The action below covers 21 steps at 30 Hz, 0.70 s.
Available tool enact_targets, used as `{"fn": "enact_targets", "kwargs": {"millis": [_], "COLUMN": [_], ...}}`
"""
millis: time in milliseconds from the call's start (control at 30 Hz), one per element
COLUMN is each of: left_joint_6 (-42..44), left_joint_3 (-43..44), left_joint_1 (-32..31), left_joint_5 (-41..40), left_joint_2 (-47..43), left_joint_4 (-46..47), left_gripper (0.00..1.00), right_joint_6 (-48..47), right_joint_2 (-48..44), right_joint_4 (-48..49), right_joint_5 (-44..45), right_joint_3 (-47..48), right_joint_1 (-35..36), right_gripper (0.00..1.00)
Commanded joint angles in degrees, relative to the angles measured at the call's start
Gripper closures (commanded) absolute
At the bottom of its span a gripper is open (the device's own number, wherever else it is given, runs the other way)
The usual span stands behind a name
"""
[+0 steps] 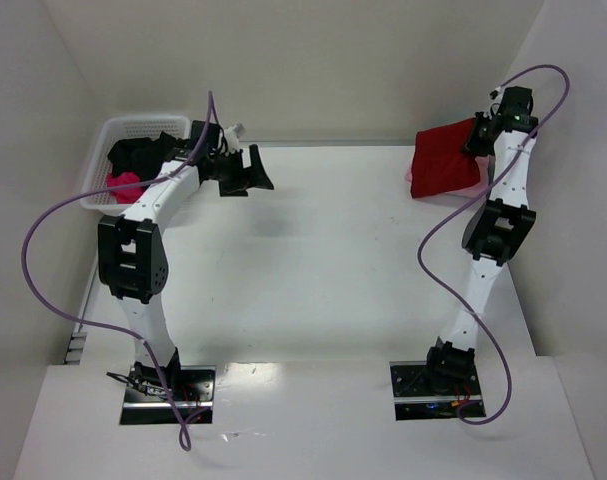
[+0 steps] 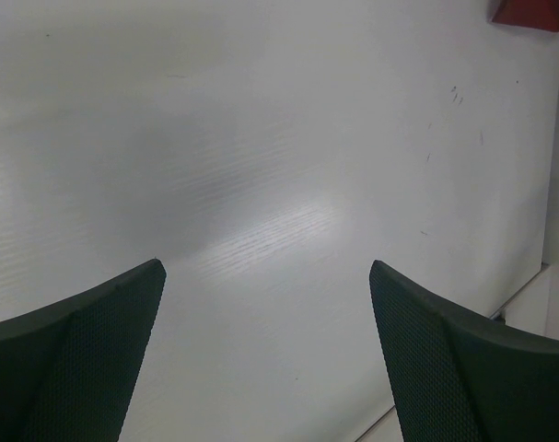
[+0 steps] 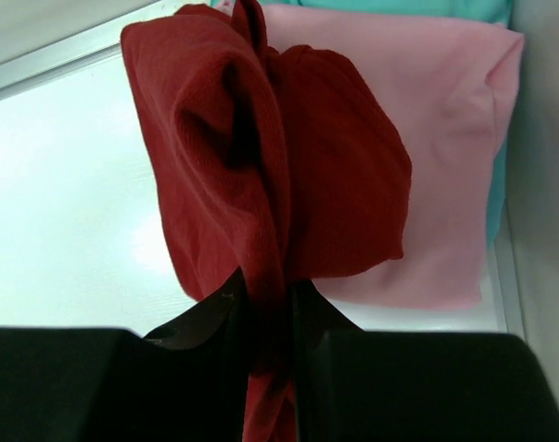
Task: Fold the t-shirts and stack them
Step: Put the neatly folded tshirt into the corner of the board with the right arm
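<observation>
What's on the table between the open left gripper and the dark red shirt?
Nothing: in the top view only bare white table separates the left gripper from the dark red shirt.

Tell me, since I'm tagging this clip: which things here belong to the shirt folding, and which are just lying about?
Job: dark red shirt; folded pink shirt; teal cloth beneath it; black shirt and magenta shirt in the white basket.
Just there: purple cables; white table.

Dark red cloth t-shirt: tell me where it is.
In the top view the dark red t-shirt hangs bunched at the table's far right corner, pinched in the right tool, over a folded light pink shirt.
</observation>
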Motion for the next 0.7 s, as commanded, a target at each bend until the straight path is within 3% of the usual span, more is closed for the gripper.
{"fn": "enact_targets", "kwargs": {"millis": [0, 567, 633, 667], "left_joint_6": [-0.6, -1.74, -2.27, -2.27], "left_joint_3": [2.43, 1.91, 2.43, 2.43], "left_joint_1": [-1.38, -4.01, -4.54, -4.54], "left_joint_5": [0.22, 0.22, 0.22, 0.22], "left_joint_2": [1.27, 3.12, 3.12, 3.12], "left_joint_4": [-0.37, -1.95, -1.95, -1.95], "left_gripper": [0.0, 0.0, 0.0, 0.0], "right_joint_6": [-1.47, 4.41, 4.42, 4.42], "right_joint_2": [1.2, 3.13, 4.35, 4.36], "right_joint_4": [1.87, 3.8, 4.32, 4.33], "right_joint_5": [-0.75, 21.83, 23.51, 24.38], "right_joint_3": [4.62, 5.24, 5.24, 5.24], "right_joint_1": [1.67, 2.28, 2.81, 2.81], "right_gripper": [1.0, 1.0, 0.9, 0.9]}}
